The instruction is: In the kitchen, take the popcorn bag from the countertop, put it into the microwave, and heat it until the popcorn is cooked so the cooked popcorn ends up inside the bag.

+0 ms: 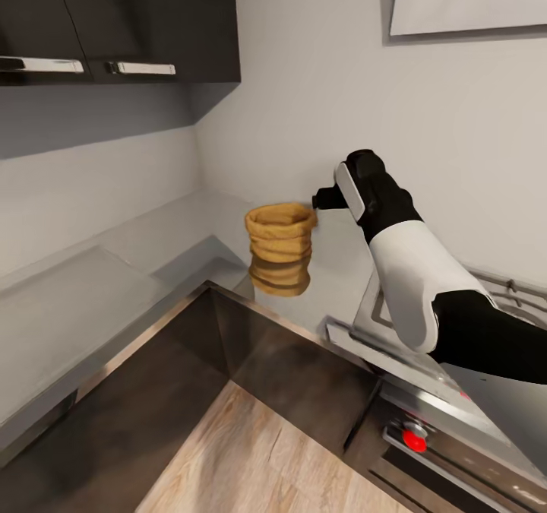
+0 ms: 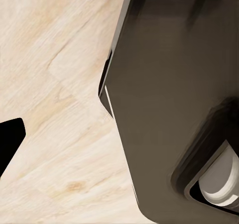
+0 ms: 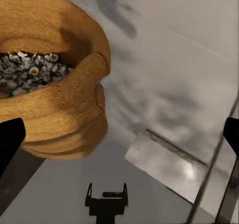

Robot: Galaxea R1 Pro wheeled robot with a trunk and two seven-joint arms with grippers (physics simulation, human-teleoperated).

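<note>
The popcorn bag (image 1: pixel 280 248) is a squat tan sack, crumpled in rings with a rolled rim, standing on the smooth grey countertop (image 1: pixel 91 300) near its inner corner; the right gripper (image 1: pixel 317 200) is open near the bag's rim on the side toward the hob (image 1: pixel 486 323); the right wrist view looks into the bag (image 3: pixel 52 74) at pale grey kernels (image 3: pixel 27 72), the finger tips (image 3: pixel 10 139) dark and wide apart at the edges; the left wrist view shows pale wood floor (image 2: pixel 55 84) beside a dark cabinet (image 2: pixel 169 94)
</note>
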